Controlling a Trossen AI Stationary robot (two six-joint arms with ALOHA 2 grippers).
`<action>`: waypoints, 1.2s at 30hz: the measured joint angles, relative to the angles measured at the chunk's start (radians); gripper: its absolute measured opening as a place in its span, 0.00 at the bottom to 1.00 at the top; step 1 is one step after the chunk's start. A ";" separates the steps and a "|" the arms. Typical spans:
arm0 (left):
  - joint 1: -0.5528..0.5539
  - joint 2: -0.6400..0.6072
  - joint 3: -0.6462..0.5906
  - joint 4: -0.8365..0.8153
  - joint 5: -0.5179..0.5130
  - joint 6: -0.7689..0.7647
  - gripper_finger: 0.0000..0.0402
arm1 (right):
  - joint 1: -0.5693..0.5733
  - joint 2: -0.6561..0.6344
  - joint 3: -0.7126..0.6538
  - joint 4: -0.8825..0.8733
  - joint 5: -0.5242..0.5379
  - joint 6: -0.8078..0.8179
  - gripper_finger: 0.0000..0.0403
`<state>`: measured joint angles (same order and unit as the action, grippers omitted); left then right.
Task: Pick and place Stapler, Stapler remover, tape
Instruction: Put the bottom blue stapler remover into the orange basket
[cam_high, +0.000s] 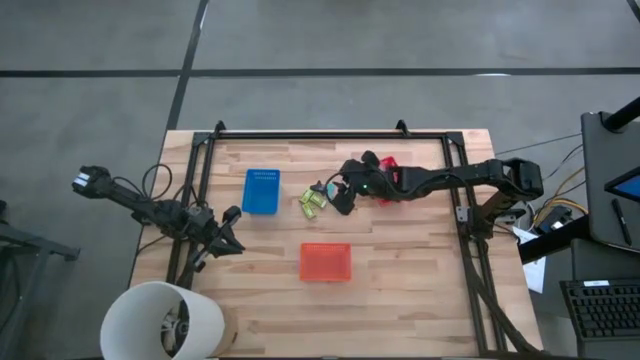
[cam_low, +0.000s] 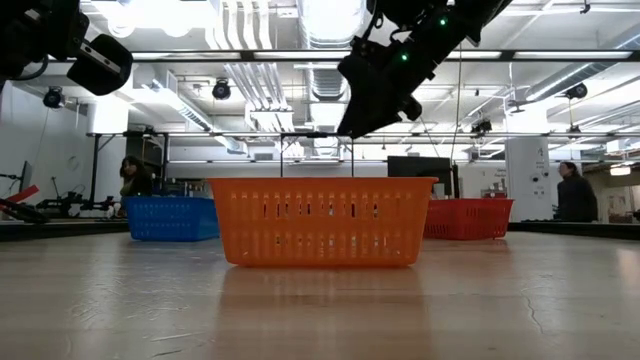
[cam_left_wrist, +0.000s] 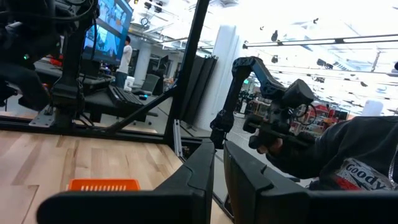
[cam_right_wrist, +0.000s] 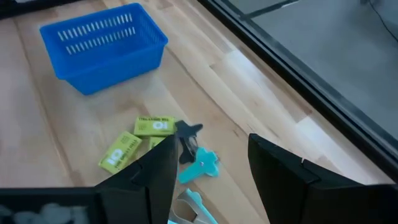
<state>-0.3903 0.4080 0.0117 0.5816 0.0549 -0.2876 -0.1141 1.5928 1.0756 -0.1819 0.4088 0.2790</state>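
My right gripper (cam_high: 338, 200) (cam_right_wrist: 211, 149) is open and hangs well above the table (cam_low: 365, 115). It is over the teal staple removers (cam_right_wrist: 200, 163) (cam_high: 321, 188), which lie flat on the wood. Next to them lie small yellow-green boxes (cam_right_wrist: 152, 126) (cam_high: 311, 204). My left gripper (cam_high: 232, 238) (cam_left_wrist: 219, 155) is shut and waits near the table's left edge, off the table top. No tape rolls and no stapler show in any view.
A blue bin (cam_high: 261, 190) (cam_right_wrist: 102, 43) stands left of the boxes, an orange bin (cam_high: 325, 262) (cam_low: 322, 220) nearer the front, and a red bin (cam_high: 388, 165) under my right arm. A white round shade (cam_high: 160, 320) sits at the near left corner. A person's dark sleeve (cam_left_wrist: 348, 155) shows beyond the table.
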 joint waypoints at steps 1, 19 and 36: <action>0.000 0.000 0.000 0.000 0.000 0.000 0.10 | 0.001 0.000 0.000 0.006 0.000 0.004 0.47; 0.000 0.000 0.000 0.000 0.000 0.000 0.10 | 0.017 0.112 -0.001 0.030 -0.092 -0.025 0.47; 0.000 0.001 0.000 0.000 0.000 0.000 0.10 | 0.018 0.156 -0.001 -0.014 -0.104 -0.082 0.44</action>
<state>-0.3903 0.4091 0.0116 0.5819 0.0549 -0.2876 -0.0959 1.7493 1.0748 -0.1957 0.3050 0.1972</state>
